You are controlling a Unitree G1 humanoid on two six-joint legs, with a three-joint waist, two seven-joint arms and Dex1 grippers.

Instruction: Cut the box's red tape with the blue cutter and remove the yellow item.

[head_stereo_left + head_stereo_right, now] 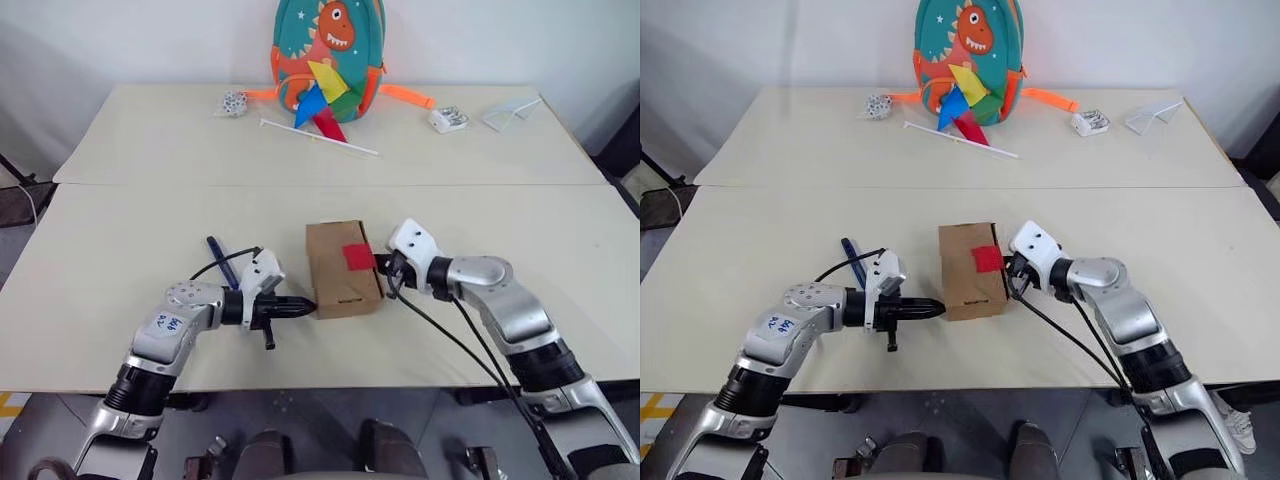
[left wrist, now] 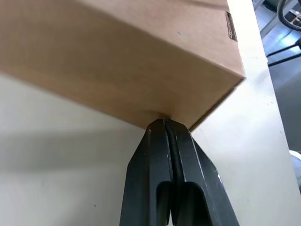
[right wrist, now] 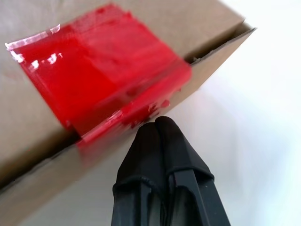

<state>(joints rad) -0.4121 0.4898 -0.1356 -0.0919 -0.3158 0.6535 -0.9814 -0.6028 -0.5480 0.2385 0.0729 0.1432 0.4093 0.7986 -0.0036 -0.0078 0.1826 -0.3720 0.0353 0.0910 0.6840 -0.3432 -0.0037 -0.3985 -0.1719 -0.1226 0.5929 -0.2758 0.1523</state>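
A dinosaur backpack (image 1: 328, 45) and pinwheel (image 1: 322, 105) sit at the counter's (image 1: 120, 250) far edge. Both claws pinched shut and empty: left claw (image 1: 303, 308) touches the box (image 1: 338, 275), right claw (image 1: 381, 265) beside the red tape (image 1: 357, 256); blue cutter (image 1: 222, 262) lies behind the left claw.

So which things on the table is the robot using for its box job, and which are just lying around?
For the job:
- box
- red tape
- blue cutter
- left gripper, fingers shut, at the box's side
- right gripper, fingers shut, by the tape

Just lying about:
- dinosaur backpack
- pinwheel
- folded white paper
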